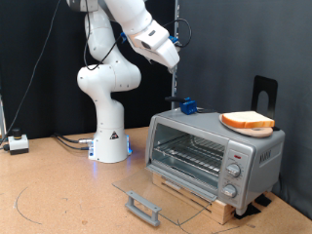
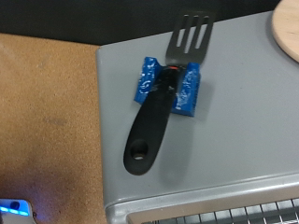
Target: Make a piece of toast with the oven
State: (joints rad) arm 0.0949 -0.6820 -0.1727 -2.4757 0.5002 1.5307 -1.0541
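Note:
The silver-grey oven [image 1: 255,154] stands at the exterior view's right with its glass door [image 1: 161,195] folded down open and the wire rack [image 1: 190,151] bare. The piece of toast [image 1: 248,120] lies on a round light-wood board [image 1: 244,130] on the oven's top. My gripper [image 1: 173,62] hangs in the air above the oven's top left corner, holding nothing that I can see. Its fingers do not show in the wrist view. That view looks down on the oven's top [image 2: 243,121] and the rack's front [image 2: 224,213].
A black slotted spatula [image 2: 159,103] lies in a blue holder [image 2: 144,80] on the oven's top, below the gripper; it also shows in the exterior view [image 1: 187,104]. The board's edge [image 2: 288,28] shows in the wrist view. The oven stands on a wooden base [image 1: 185,190] on a brown table [image 1: 58,195].

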